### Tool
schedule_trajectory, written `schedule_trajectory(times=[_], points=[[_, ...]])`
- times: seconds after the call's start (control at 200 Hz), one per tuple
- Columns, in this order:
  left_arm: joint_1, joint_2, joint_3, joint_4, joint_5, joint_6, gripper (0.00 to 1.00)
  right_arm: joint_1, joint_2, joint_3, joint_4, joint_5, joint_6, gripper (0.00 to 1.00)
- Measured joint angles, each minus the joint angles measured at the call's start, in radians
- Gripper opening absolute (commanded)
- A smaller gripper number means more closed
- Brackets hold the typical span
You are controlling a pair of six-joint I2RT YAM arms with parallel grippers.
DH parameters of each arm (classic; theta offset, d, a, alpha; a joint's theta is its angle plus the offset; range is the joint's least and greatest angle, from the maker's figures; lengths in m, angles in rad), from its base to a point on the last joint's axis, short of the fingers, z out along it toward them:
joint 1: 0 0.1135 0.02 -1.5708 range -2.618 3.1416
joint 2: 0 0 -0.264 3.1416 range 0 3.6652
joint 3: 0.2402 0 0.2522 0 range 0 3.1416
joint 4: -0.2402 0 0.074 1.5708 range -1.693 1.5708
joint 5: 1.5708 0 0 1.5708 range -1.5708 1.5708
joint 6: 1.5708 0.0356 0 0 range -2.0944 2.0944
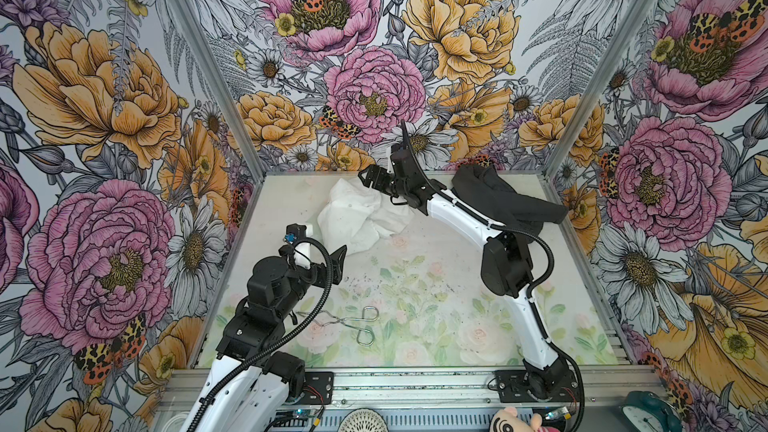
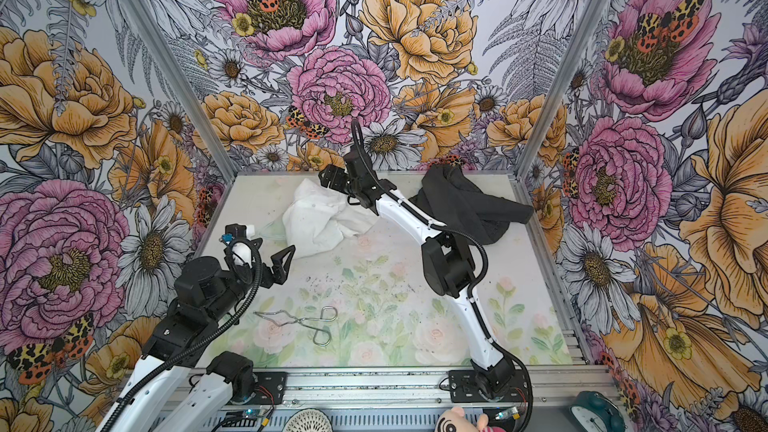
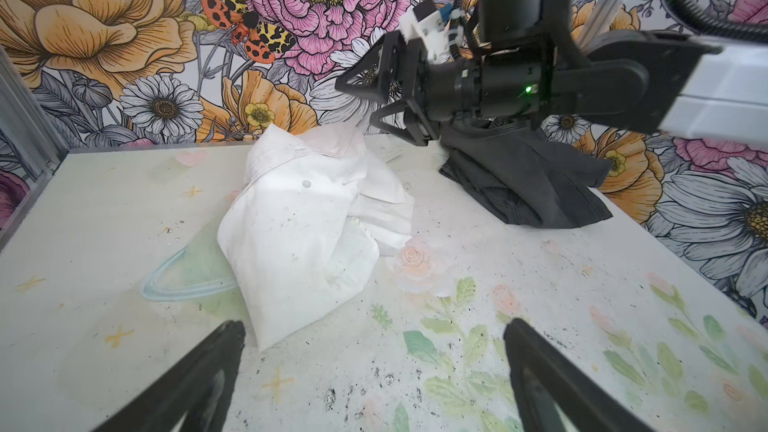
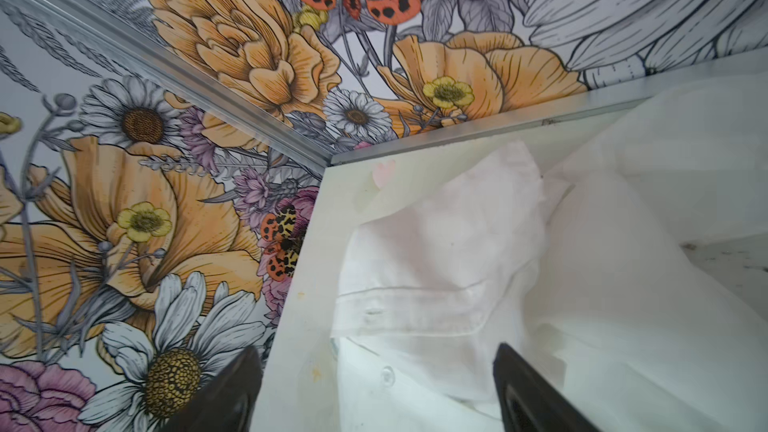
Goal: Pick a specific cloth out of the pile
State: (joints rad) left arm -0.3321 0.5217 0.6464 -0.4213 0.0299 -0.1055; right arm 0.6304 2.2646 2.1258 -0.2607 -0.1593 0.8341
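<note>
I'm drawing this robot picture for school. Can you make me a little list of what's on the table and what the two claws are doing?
white cloth: crumpled, back middle of the table, a button showing
black garment: bunched in the back right corner, apart from the white cloth
metal tongs: lying flat near the front, left of middle
left gripper: open, empty, hovering in front of the white cloth
right gripper: open, at the white cloth's back edge, gripping nothing
</note>
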Motion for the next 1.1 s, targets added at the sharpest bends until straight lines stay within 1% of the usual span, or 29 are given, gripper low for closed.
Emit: schedule_trajectory(times=[0.025, 0.18, 0.26, 0.35, 0.45, 0.535, 0.741, 0.926, 1.101], points=[[0.001, 0.002, 0.000, 0.000, -0.003, -0.002, 0.99, 0.002, -0.028, -0.015, 0.005, 0.010, -0.004, 0.94], [0.002, 0.050, 0.010, 0.000, -0.030, -0.046, 0.99, 0.008, -0.183, -0.122, 0.037, 0.051, -0.044, 0.94], [0.002, 0.112, 0.038, 0.005, -0.041, -0.089, 0.99, 0.008, -0.263, -0.203, 0.061, 0.074, -0.073, 0.95], [0.002, 0.205, 0.089, 0.017, -0.050, -0.138, 0.99, 0.010, -0.365, -0.336, 0.102, 0.102, -0.111, 0.96], [0.002, 0.339, 0.162, 0.037, -0.062, -0.192, 0.98, 0.002, -0.499, -0.523, 0.179, 0.122, -0.143, 0.97], [0.002, 0.467, 0.219, 0.055, -0.077, -0.233, 0.99, -0.024, -0.628, -0.691, 0.236, 0.142, -0.161, 0.97], [0.008, 0.765, 0.362, 0.065, -0.138, -0.309, 0.99, -0.130, -0.888, -0.966, 0.281, 0.194, -0.197, 0.97], [0.003, 1.039, 0.515, 0.066, -0.211, -0.349, 0.99, -0.182, -1.060, -1.137, 0.270, 0.220, -0.216, 0.97], [-0.018, 1.297, 0.735, -0.021, -0.314, -0.361, 0.99, -0.228, -1.176, -1.256, 0.243, 0.222, -0.234, 0.97]])
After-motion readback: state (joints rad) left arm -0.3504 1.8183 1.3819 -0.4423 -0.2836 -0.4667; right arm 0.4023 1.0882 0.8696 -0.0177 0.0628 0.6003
